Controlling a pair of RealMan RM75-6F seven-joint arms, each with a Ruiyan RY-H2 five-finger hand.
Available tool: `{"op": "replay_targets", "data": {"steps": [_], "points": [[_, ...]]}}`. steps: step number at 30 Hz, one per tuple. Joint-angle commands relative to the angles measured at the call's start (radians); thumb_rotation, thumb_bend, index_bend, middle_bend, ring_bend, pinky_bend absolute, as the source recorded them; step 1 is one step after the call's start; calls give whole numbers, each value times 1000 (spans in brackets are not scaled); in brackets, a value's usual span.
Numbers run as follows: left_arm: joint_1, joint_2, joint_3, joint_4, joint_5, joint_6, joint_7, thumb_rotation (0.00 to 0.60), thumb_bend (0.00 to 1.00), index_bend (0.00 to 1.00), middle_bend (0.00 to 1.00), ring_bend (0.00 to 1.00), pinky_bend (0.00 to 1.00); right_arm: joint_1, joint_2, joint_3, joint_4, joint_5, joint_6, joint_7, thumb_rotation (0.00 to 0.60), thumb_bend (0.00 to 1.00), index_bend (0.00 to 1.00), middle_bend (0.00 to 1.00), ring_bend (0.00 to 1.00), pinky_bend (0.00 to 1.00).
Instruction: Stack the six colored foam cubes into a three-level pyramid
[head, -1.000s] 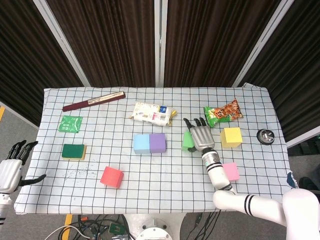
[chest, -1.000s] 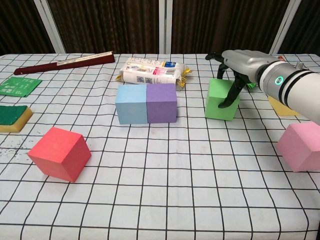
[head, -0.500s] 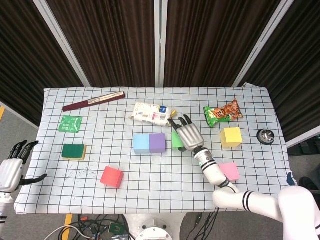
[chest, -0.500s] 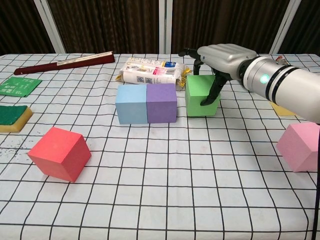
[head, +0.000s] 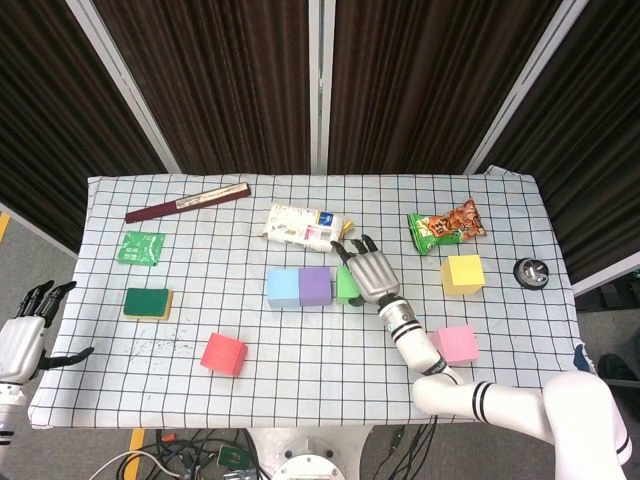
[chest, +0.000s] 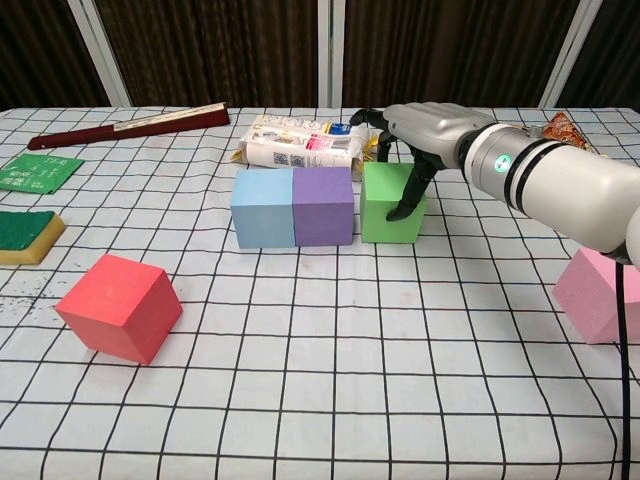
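Green cube (chest: 385, 208) partly under right hand (chest: 420, 125)

— What is the support surface?
— A table (head: 500, 350) under a white gridded cloth.
— What lies on it?
— Blue cube (head: 283, 288), purple cube (head: 315, 286), green cube (chest: 389, 204), red cube (head: 223, 354), pink cube (head: 458, 343), yellow cube (head: 462, 275); sponge (head: 147, 302), green packet (head: 141, 247), closed fan (head: 187, 202), snack bags (head: 446, 226), white package (head: 304, 227).

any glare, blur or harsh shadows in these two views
Head view: even, diffuse light, no glare, only faint shadows beside the cubes. Chest view: sharp throughout, right hand on the green cube unblurred, soft shadow under the red cube.
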Motion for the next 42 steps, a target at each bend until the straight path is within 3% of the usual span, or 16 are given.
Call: {"op": "replay_targets", "data": {"steps": [1,42], "points": [[0,0,-1,2,-2,-5,-7,600,0,98,124,0,30,12,0,12,-14,29,-7,-24,600,94,0,575,98,0],[4,-12,-4,42,1,-31,-69,600,0,99,119,0,30,57,-55,16,15,114,21,-95,600,104,0,573,98,0]]}}
